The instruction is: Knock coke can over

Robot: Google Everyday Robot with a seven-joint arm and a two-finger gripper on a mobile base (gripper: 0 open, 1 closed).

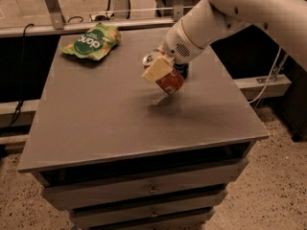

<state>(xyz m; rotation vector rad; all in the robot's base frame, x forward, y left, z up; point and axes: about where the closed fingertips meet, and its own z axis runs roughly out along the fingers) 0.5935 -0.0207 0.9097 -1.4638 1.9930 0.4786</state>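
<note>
White rounded arm [240, 4] w/ dark screw dots, wrist grille [181, 48]; cream-padded gripper [162, 74] over table [96, 119] centre.

The gripper [163, 74] hangs low over the back half of a grey table [96, 123], a little right of its middle. Well to the gripper's left in the view, by the far corner, a crumpled green snack bag [92, 42] with white lettering lies flat on the top. Below and nearer than the gripper, the table's front carries stacked drawers [152, 189] with small knobs. Beyond the gripper a pale metal rail [72, 27] runs along the table's back edge. Far left of the gripper a black cable [21, 71] hangs down; to its right a white cable [269, 78] droops toward the speckled floor [280, 186]
</note>
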